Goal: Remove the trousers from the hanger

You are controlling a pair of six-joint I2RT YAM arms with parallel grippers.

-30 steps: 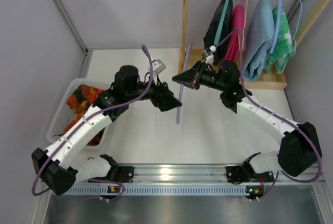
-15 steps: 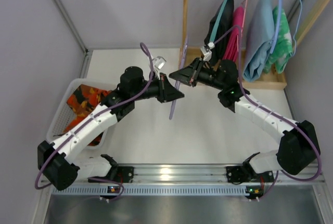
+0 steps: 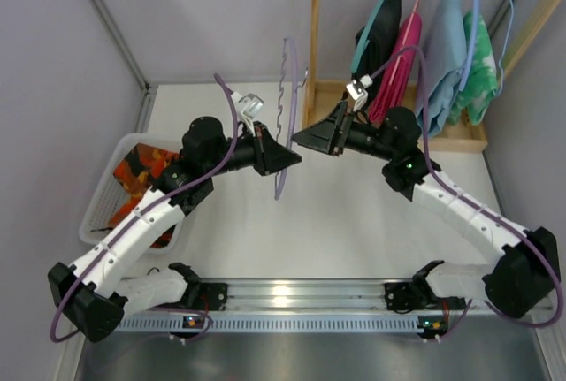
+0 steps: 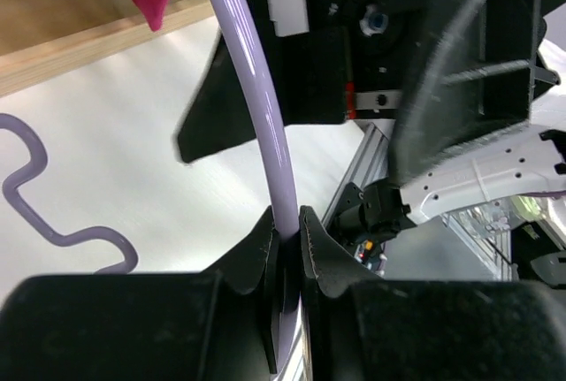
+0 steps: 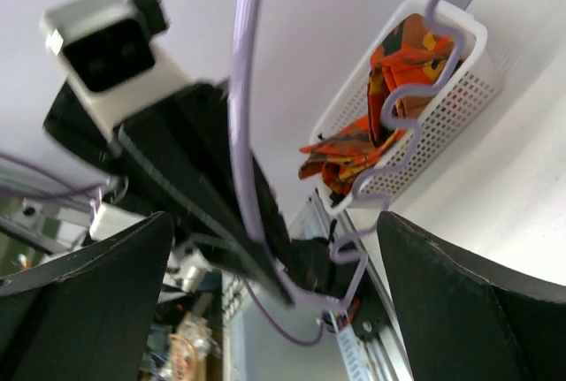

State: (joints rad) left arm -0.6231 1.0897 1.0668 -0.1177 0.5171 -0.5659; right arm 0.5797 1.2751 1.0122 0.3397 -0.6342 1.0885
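Observation:
The lilac hanger [image 3: 283,107] stands bare and nearly upright over the table's middle, with my left gripper [image 3: 290,159] shut on its lower bar. In the left wrist view the jaws [image 4: 286,232] pinch that lilac bar [image 4: 256,89] tightly. My right gripper [image 3: 299,140] faces it from the right, open and holding nothing; in the right wrist view its fingers [image 5: 80,301] stand wide on either side of the hanger [image 5: 243,116]. The orange printed trousers [image 3: 141,169] lie in the white basket [image 3: 97,213] at the left, and also show in the right wrist view [image 5: 389,107].
A wooden rack post [image 3: 314,27] rises behind the hanger. To its right hang a black garment [image 3: 376,32], a pink one [image 3: 400,45], a light blue one [image 3: 442,63] and a green one [image 3: 480,67] above a wooden base [image 3: 460,138].
My left gripper has shut on the hanger and my right gripper has let go and opened. The hanger has moved left and stands more upright.

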